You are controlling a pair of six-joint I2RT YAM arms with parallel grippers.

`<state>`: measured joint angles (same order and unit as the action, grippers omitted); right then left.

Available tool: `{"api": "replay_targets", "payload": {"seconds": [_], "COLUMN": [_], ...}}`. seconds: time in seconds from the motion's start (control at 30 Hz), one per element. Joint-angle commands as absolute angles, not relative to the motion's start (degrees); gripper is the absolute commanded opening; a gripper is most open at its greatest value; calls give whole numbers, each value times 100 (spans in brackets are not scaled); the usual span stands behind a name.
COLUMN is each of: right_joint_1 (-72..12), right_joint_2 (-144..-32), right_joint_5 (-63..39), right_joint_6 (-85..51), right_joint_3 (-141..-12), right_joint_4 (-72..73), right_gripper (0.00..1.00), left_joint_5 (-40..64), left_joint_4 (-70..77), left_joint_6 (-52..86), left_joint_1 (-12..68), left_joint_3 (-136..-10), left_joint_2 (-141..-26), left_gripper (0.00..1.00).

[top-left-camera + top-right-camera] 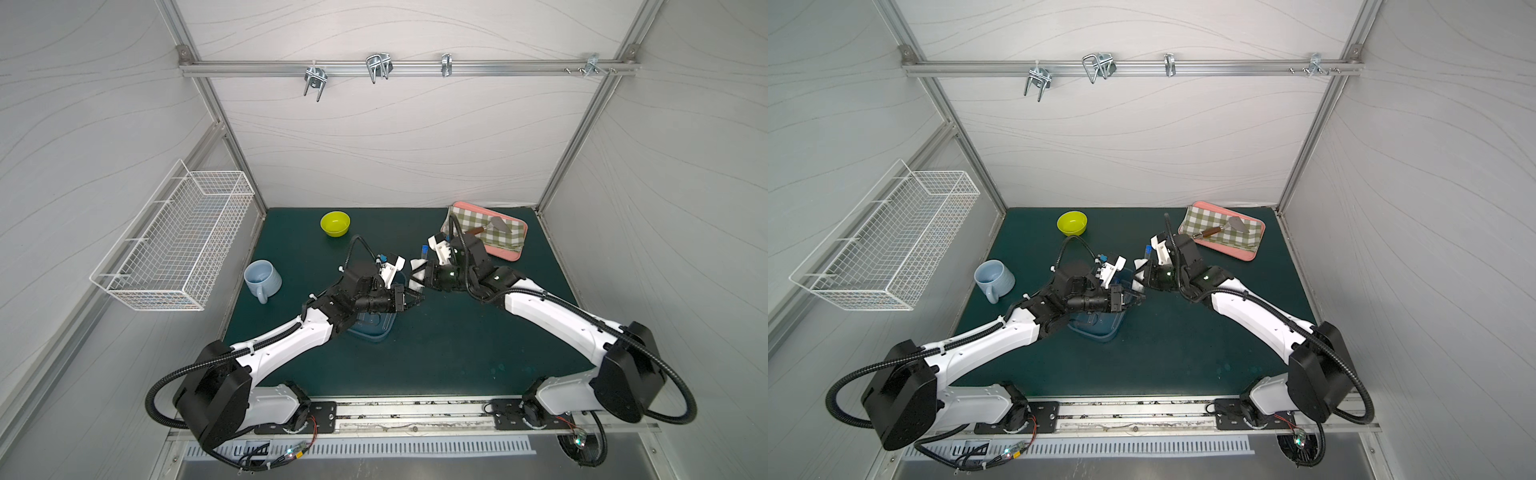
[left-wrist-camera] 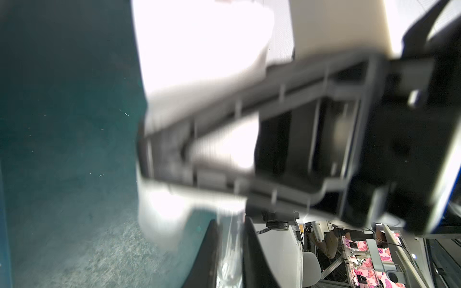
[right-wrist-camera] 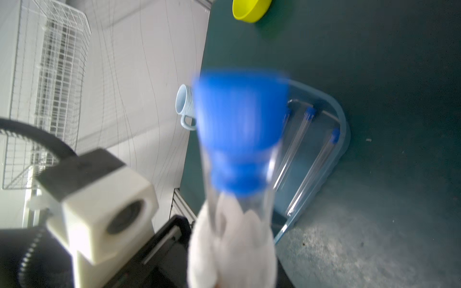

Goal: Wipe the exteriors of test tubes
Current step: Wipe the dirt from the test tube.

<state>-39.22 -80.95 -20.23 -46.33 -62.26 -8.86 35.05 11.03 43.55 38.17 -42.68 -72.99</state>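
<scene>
Cloth clamped by right gripper wraps tube; left gripper closed; right wrist alone shows spare tubes.

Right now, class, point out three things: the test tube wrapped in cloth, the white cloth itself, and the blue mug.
test tube (image 3: 239,119), right wrist view, on its blue cap.
white cloth (image 3: 232,249), right wrist view, on folds wrapped round the tube.
blue mug (image 1: 261,275), in a top view, inside its open mouth.

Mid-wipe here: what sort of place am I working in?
Probably a robot test cell rather than a real lab. It is a booth of white wall panels held in a bare aluminium frame, with a dark green table mat as the work surface and a white wire basket hung on one wall.
</scene>
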Motion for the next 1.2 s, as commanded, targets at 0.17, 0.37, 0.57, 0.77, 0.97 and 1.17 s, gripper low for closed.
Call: {"api": "replay_targets", "payload": {"seconds": [0.17,0.37,0.57,0.77,0.97,1.17], "right_joint_1": [-3597,-3986,-4421,-4404,-4326,-4176], "right_joint_2": [-8537,-8140,-7804,-7859,-7967,-7790], "right_joint_5": [-2427,-2186,-1975,-1910,-1984,-1970], "right_joint_6": [-4387,-4554,-4833,-4748,-4528,-4380], "right_joint_3": [-6881,-6197,-5575,-5761,-6226,-6441], "right_joint_4": [-879,-819,-742,-844,-1233,-1656], "right_gripper": [21,21,21,32,45,49], "left_joint_5": [3587,3594,3596,3609,3578,3578], "left_joint_4": [1444,1480,1488,1486,1433,1442], "left_joint_6": [4337,4380,4393,4403,4375,4383], "left_joint_1": [3785,3714,3601,3593,3577,3562], "left_joint_3": [-4254,-4237,-4166,-4172,-4144,-4109], "left_joint_2": [-7064,-7043,-6995,-6996,-6927,-6914], "left_gripper": [4,4,4,4,4,4]}}
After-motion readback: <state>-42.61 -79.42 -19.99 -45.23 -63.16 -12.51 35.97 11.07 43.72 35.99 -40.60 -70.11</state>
